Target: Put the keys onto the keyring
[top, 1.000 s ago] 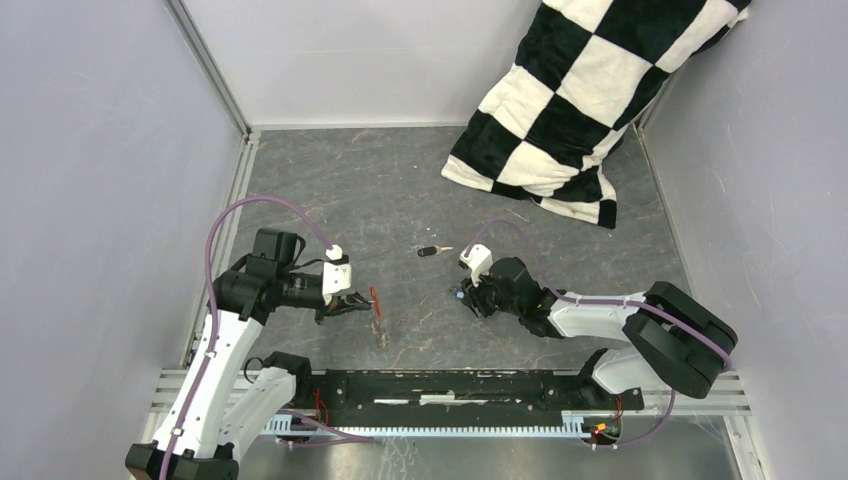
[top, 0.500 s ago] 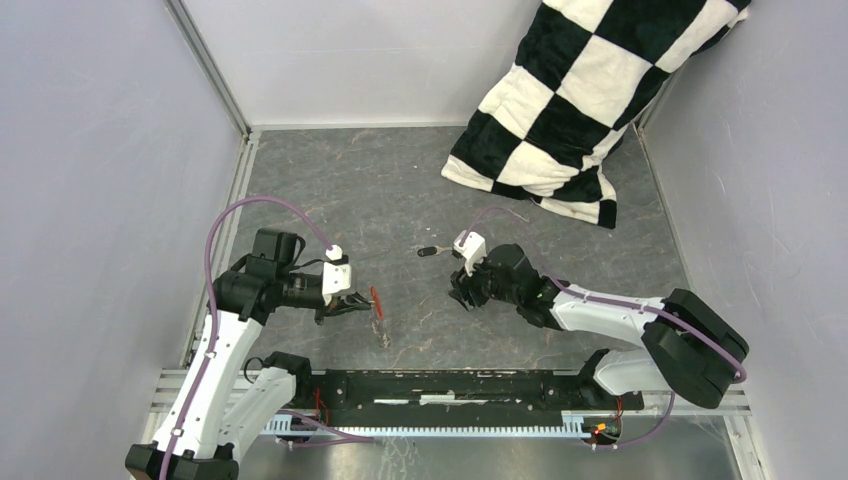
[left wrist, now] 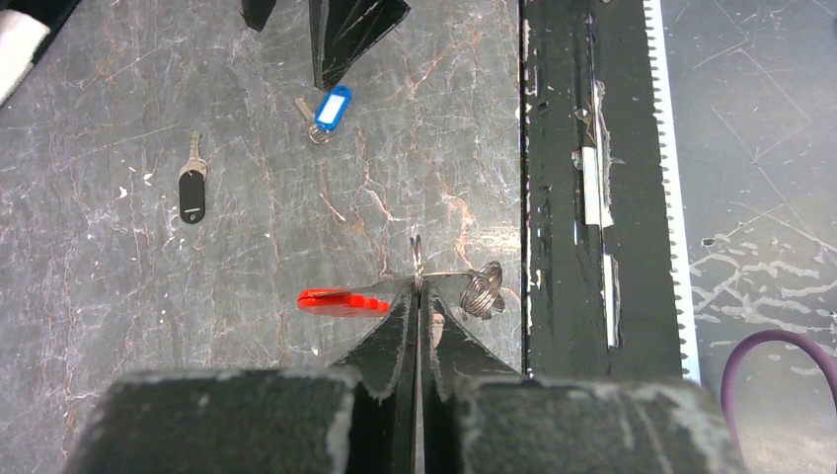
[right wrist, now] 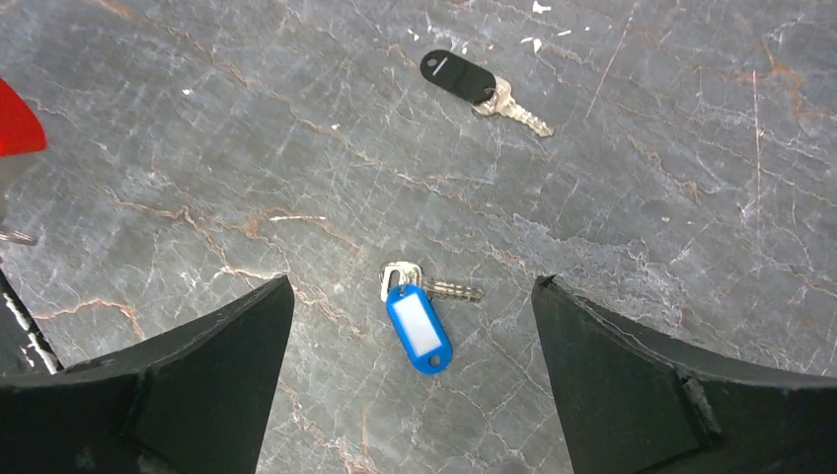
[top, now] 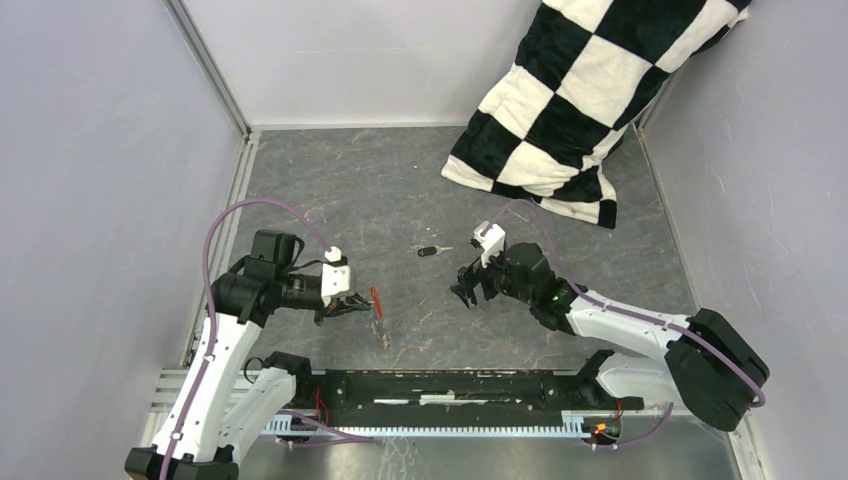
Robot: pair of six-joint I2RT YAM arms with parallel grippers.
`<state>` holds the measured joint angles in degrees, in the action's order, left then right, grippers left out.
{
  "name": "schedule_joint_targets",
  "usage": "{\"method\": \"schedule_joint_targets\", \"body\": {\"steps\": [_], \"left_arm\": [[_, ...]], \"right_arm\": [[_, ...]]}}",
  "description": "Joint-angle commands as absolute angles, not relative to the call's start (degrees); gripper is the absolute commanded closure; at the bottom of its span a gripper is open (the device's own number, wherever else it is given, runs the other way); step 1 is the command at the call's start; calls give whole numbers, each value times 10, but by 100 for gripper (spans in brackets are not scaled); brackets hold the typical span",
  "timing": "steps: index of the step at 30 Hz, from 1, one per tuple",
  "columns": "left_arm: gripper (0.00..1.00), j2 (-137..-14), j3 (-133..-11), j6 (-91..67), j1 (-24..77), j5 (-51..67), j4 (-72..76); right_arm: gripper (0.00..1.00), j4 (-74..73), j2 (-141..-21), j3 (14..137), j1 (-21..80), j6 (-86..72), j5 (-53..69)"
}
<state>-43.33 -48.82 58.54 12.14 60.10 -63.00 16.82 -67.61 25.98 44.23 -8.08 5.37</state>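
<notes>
My left gripper (left wrist: 418,292) is shut on the keyring's thin grey loop (left wrist: 418,265). Its red tag (left wrist: 341,299) sticks out to the left and a coiled ring (left wrist: 482,289) hangs to the right. From above, the left gripper (top: 352,303) holds the red tag (top: 376,298) high over the table. The blue-tagged key (right wrist: 418,331) lies flat on the table, between the wide open fingers of my right gripper (right wrist: 413,286) and apart from both. That blue key (left wrist: 332,107) also shows below the right fingers (left wrist: 350,30). The black-headed key (right wrist: 456,74) lies farther off, alone (top: 428,251).
A black-and-white checkered pillow (top: 590,100) leans in the back right corner. A black rail (top: 460,385) runs along the near edge between the arm bases. Grey walls close in the left, back and right sides.
The right gripper's jaws have spread wide and its wrist has risen a little. The left arm and the keyring have stayed put.
</notes>
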Motion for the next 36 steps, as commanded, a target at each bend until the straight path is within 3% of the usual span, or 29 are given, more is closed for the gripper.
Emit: {"method": "schedule_joint_targets", "body": {"steps": [1,3,11,36], "left_arm": [[98,-433,-516,608,124,623,-632],[98,-435,-518,606,124,624,-632],[98,-427,-516,605,123,619,-632],[98,-430,-521,619,123,612,-641]], "right_arm": [[2,158,-693,290,443,-67,65],[3,170,-706,282,443,-49,72],[37,185,-805,325,440,30,172],[38,235,-873,300,436,54,118]]}}
